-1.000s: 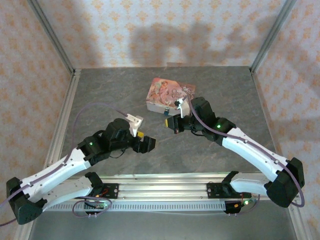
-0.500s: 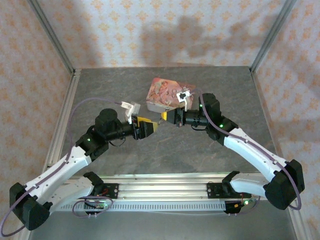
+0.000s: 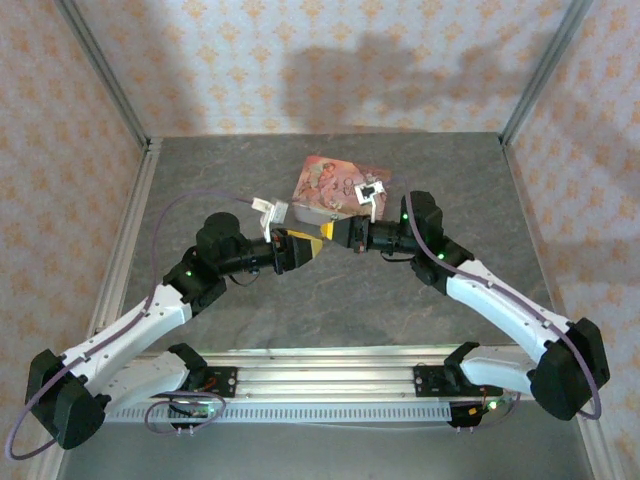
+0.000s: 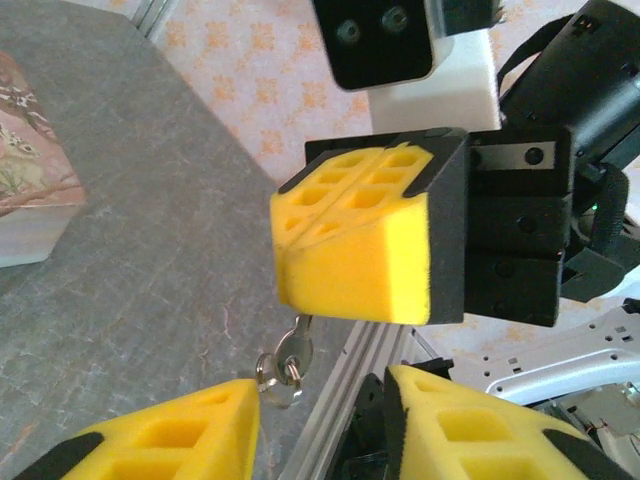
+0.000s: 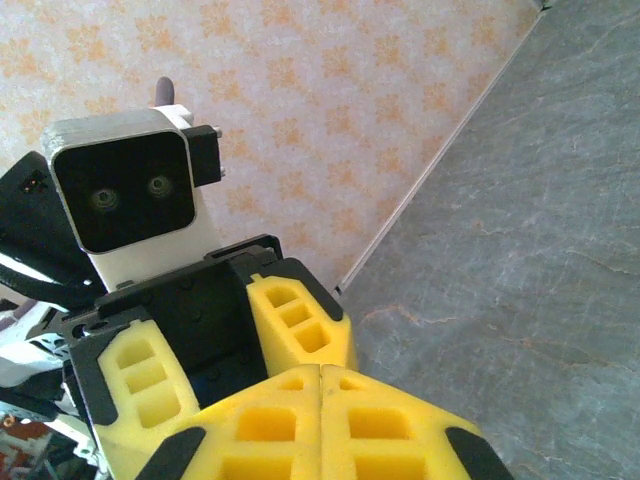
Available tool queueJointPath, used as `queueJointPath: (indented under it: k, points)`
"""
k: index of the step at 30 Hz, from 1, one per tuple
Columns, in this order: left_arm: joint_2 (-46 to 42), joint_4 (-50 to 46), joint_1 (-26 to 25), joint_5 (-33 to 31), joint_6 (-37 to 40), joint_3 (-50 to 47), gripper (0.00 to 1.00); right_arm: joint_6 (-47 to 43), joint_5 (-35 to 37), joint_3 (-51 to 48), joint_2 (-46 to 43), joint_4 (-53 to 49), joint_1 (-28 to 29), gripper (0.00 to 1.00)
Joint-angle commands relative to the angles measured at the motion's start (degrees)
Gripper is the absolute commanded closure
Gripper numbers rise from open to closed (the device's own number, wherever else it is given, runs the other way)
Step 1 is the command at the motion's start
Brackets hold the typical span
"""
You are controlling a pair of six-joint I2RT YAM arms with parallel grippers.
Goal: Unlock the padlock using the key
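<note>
My right gripper (image 3: 338, 232) hangs above the grey table, its yellow pads pressed flush together (image 5: 320, 385). In the left wrist view a small silver key (image 4: 296, 343) hangs out from under those shut pads (image 4: 345, 270), blade up inside them, with a key ring (image 4: 272, 378) on its head. My left gripper (image 3: 305, 247) meets the right one tip to tip, jaws apart (image 4: 320, 425), one finger (image 4: 170, 440) close beside the ring and not touching it. The padlock is hidden.
A pink illustrated tin (image 3: 325, 182) lies on the table just behind both grippers, also at the left edge of the left wrist view (image 4: 25, 180). An aluminium rail (image 3: 320, 365) runs along the near edge. Patterned walls and frame posts enclose the table.
The left arm swung forward and to the right until its gripper faces the right one, and its jaws narrowed. The right gripper shifted slightly up and back, staying shut.
</note>
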Motion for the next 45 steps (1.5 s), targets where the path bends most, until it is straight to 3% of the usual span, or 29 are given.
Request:
queueJointPath:
  k: [1,11,19,22,27,29,40,45]
  points:
    - [0.0,3.7,0.3,1.2,-0.6,-0.5,0.65,2.4,-1.3,-1.1,-1.1,6.3,0.4,1.00]
    - [0.8,4.8,0.3,-0.1,-2.3,-1.7,0.71,3.3,0.5,-2.2,-1.7,7.9,1.4,1.00]
    - [-0.4,4.6,0.3,-1.3,-1.9,-2.4,0.98,3.7,0.3,-2.1,-0.6,8.5,1.9,1.00]
    - [-1.4,3.4,0.3,-2.0,-1.2,-2.8,1.00,3.8,1.8,-2.1,-0.9,7.3,2.0,1.00]
    - [-3.9,1.3,0.3,-3.9,-0.5,-3.7,1.00,4.1,4.1,-0.7,-2.1,3.6,1.9,0.63]
    - [-5.2,0.4,0.3,-4.5,-0.2,-4.2,1.00,4.2,4.1,-0.1,-2.4,2.3,1.9,0.58]
    - [-5.6,0.1,0.3,-2.6,-1.8,-4.0,1.00,4.4,2.5,0.6,-1.5,2.4,3.6,0.59]
    - [-4.7,-0.1,0.3,-1.9,-1.9,-3.4,1.00,4.1,3.0,0.7,-0.9,2.7,4.0,0.74]
